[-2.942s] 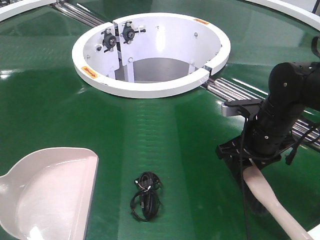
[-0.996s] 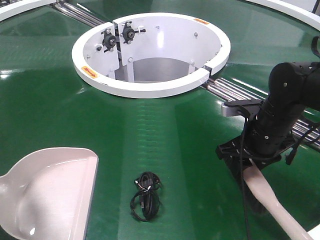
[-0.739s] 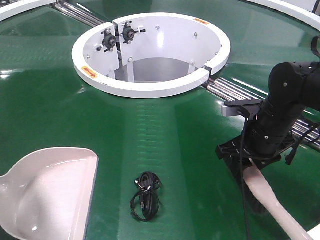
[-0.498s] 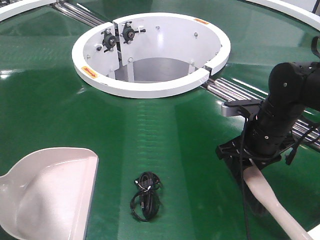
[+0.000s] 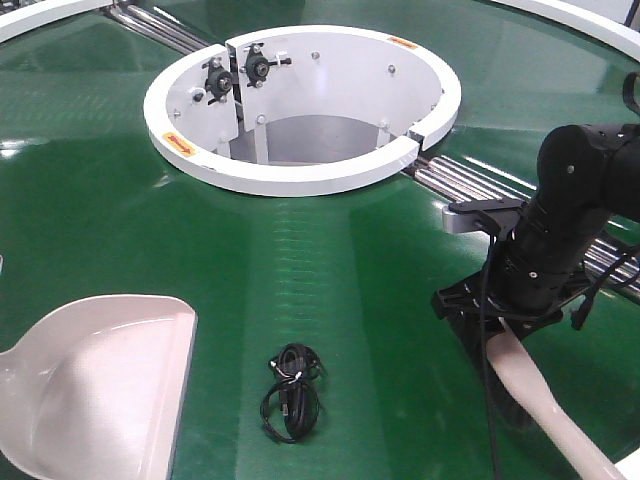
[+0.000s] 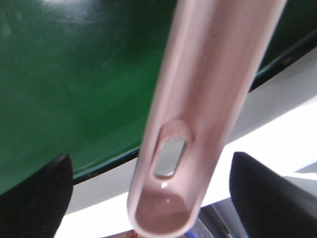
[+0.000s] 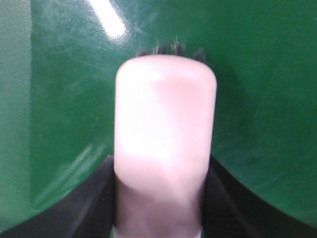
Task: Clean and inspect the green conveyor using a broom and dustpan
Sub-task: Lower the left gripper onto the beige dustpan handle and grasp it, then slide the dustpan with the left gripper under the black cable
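Bright even overhead light, glare streaks lay on the green conveyor [image 5: 90, 200], front view was sharp, both wrist views were soft, broom [image 7: 166, 124] blurred and overexposed.

This looks like a factory or sorting floor. A wide glossy green conveyor [image 5: 330, 260] curves around me, with steel rollers [image 5: 470, 180] set in its seams. At its centre stands a white ring hub [image 5: 300, 178] carrying orange warning stickers [image 5: 180, 143] and black clamping knobs [image 5: 258, 68].
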Motion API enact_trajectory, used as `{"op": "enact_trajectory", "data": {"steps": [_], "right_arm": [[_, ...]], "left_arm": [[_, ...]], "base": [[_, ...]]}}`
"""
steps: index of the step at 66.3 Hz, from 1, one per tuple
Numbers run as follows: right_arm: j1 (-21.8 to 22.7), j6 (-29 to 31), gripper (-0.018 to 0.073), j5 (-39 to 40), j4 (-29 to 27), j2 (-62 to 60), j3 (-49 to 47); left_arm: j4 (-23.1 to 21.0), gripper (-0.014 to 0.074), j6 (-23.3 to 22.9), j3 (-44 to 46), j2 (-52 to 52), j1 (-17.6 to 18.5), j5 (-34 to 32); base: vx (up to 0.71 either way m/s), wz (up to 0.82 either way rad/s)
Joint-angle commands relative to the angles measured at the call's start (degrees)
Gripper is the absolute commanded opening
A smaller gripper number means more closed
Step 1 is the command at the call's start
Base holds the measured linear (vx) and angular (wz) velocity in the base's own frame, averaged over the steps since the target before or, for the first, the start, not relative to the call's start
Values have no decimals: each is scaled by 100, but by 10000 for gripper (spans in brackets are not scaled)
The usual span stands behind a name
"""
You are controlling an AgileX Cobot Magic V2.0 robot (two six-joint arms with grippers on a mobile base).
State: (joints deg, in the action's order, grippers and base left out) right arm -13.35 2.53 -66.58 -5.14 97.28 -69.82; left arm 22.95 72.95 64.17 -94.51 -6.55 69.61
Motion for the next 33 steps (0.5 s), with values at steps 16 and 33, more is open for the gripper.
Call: {"op": "enact_trajectory", "data": {"steps": [16,33], "right_arm": [[25,61,-6,0,-51,-265,-139],[25,61,-6,0,-51,-265,-139]], "left_arm": [[204,374,45,155,153,-2,182],[48,-26,32,155,239,-2,182]], "base": [[0,0],[0,0]]}}
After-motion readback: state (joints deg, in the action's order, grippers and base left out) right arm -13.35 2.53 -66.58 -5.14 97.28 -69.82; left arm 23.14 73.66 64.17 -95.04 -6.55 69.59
